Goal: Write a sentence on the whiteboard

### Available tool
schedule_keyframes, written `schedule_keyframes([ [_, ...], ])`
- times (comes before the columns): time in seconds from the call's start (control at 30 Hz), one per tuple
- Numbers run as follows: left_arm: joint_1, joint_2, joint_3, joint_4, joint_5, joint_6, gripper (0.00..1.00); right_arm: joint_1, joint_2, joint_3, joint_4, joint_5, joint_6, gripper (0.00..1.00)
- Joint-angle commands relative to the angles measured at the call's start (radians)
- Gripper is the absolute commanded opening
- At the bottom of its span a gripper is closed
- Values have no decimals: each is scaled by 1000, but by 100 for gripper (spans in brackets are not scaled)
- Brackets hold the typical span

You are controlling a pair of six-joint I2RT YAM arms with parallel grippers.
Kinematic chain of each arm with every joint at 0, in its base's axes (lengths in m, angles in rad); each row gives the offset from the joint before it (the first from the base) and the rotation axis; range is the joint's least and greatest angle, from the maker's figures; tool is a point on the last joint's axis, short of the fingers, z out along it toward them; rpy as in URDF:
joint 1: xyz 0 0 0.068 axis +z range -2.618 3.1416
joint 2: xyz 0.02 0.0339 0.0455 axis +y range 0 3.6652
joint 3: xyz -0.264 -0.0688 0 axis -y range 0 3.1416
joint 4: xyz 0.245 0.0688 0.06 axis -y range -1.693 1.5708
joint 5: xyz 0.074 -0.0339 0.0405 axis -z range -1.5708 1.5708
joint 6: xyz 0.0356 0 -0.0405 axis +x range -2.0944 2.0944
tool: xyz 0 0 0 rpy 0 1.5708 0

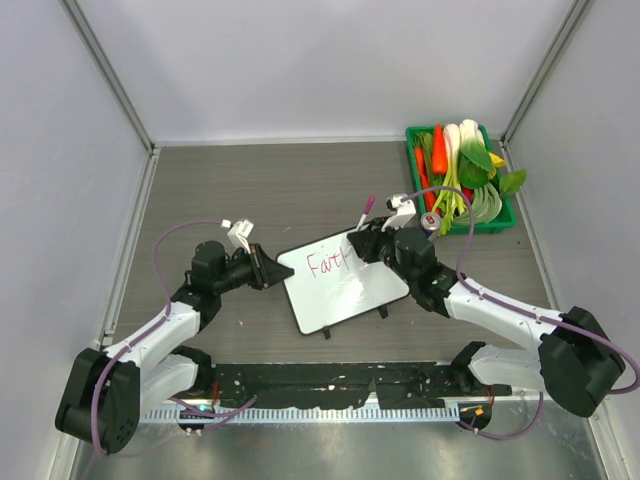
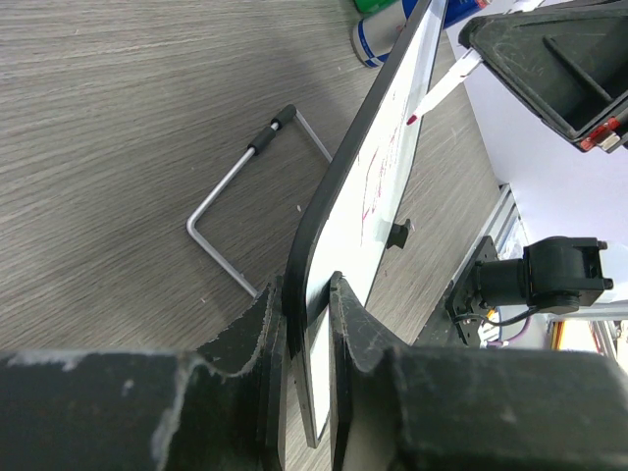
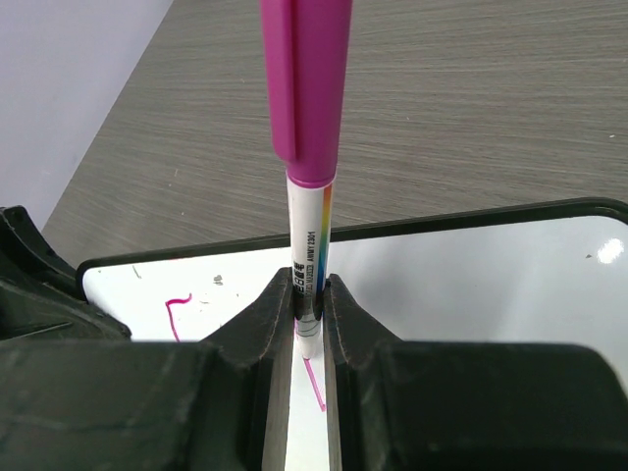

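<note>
The whiteboard (image 1: 345, 295) lies tilted at the table's middle, and its left edge is clamped between the jaws of my left gripper (image 1: 280, 272). In the left wrist view the board (image 2: 392, 157) runs edge-on out of that gripper (image 2: 306, 306). The sentence (image 1: 326, 264) is pink writing reading "Fait" near the board's top edge. My right gripper (image 1: 358, 243) is shut on a marker (image 1: 368, 208) with a pink cap. In the right wrist view the marker (image 3: 309, 147) stands upright between the jaws (image 3: 309, 304), its tip on the board (image 3: 471, 285) beside pink strokes (image 3: 177, 314).
A green tray (image 1: 505, 215) of toy vegetables stands at the back right, with a small white cylinder (image 1: 432, 220) in front of it. A bent wire stand (image 2: 240, 186) lies on the table behind the board. A black rail (image 1: 330, 385) runs along the near edge.
</note>
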Motion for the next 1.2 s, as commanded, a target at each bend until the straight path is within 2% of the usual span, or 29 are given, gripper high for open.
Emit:
schedule_keyframes([
  [0.0, 5, -2, -25, -50, -98, 114, 0, -1, 15, 17, 70, 25, -18, 1],
  [0.4, 3, -2, -25, -50, -96, 114, 0, 9, 33, 16, 83, 51, -27, 1],
  [0.83, 3, -2, -25, -50, -101, 114, 0, 13, 27, 24, 54, 148, -37, 1],
  [1.17, 3, -5, -25, -52, -101, 114, 0, 13, 19, 4, 27, 137, -31, 1],
])
